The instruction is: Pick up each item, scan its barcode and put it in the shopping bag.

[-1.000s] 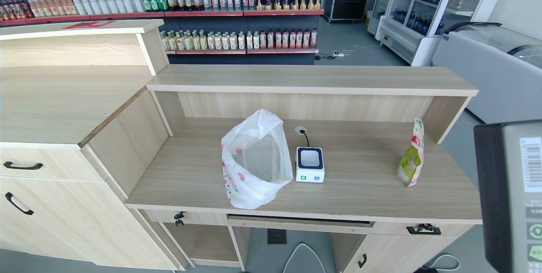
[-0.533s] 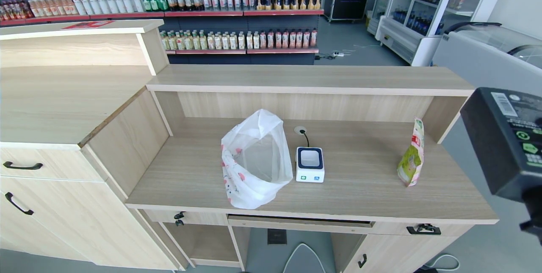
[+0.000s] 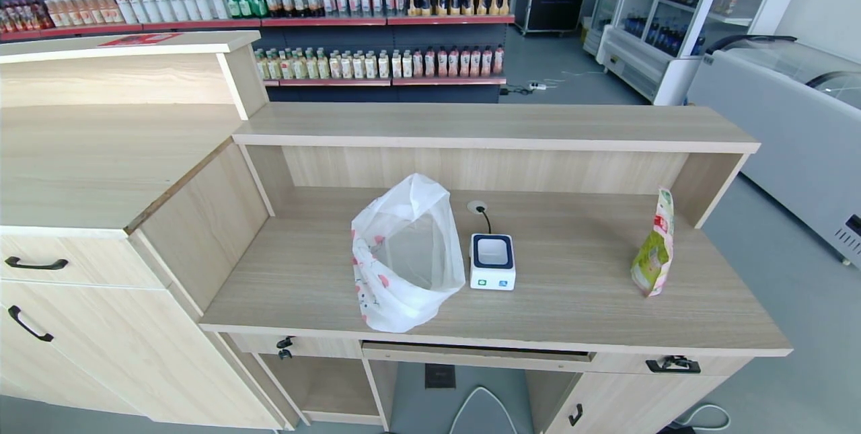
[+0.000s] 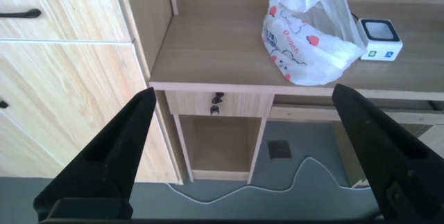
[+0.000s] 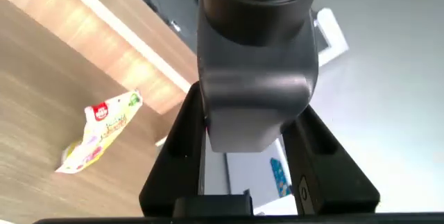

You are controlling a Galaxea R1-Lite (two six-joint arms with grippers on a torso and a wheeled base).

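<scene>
On the wooden counter (image 3: pixel 565 299) a white shopping bag (image 3: pixel 403 259) with red prints stands open. Just right of it sits a small white barcode scanner (image 3: pixel 492 260) with a dark window. A green and yellow snack pouch (image 3: pixel 654 249) stands upright near the counter's right end. My left gripper (image 4: pixel 244 96) is open and holds nothing; it is held high in front of the counter's left part, with the shopping bag (image 4: pixel 305 33) and scanner (image 4: pixel 380 38) beyond it. My right gripper (image 5: pixel 253 92) is closed on a dark object, off the counter's right end, and the pouch (image 5: pixel 103 137) lies well beyond it.
A raised ledge (image 3: pixel 498 126) runs along the back of the counter, and a taller cabinet (image 3: pixel 101 165) borders it on the left. Drawers with black handles (image 3: pixel 672 365) sit under the front edge. Shelves of bottles (image 3: pixel 377 0) and fridges (image 3: pixel 679 10) stand behind.
The dark housing of my right arm, which stood at the head view's right edge, moved sideways and has left that picture. Bag, scanner and pouch have not moved.
</scene>
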